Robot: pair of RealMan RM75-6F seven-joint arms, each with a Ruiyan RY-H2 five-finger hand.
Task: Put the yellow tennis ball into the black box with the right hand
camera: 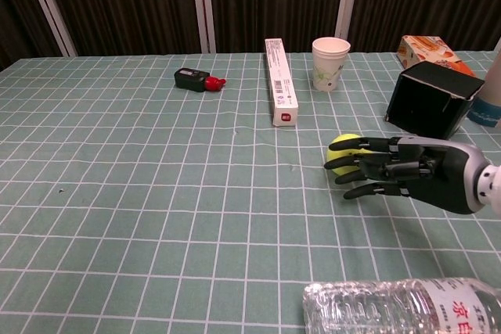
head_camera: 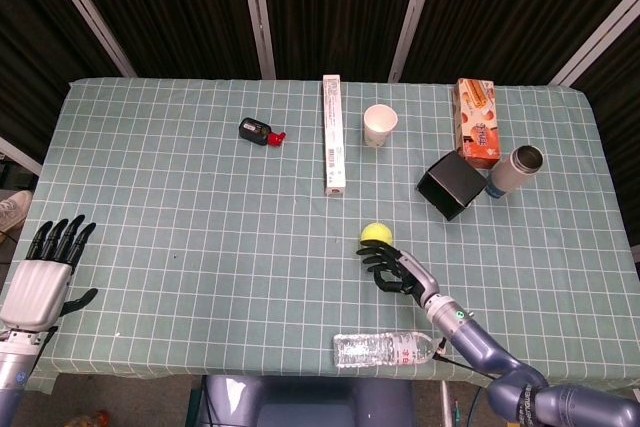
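The yellow tennis ball (head_camera: 377, 232) (camera: 340, 147) lies on the checked cloth in front of the black box (head_camera: 451, 184) (camera: 432, 104), which stands tipped with its opening toward the front left. My right hand (head_camera: 398, 270) (camera: 407, 170) hovers over the near side of the ball with fingers spread, partly covering it; whether the fingers touch it is not clear. My left hand (head_camera: 45, 265) stays open at the table's front left corner, far from the ball.
A clear water bottle (head_camera: 386, 350) (camera: 407, 310) lies at the front edge by the right arm. Behind the ball are a long white carton (head_camera: 334, 134), a paper cup (head_camera: 379, 125), an orange box (head_camera: 477, 122), a steel flask (head_camera: 515, 170) and a small black bottle (head_camera: 260, 131).
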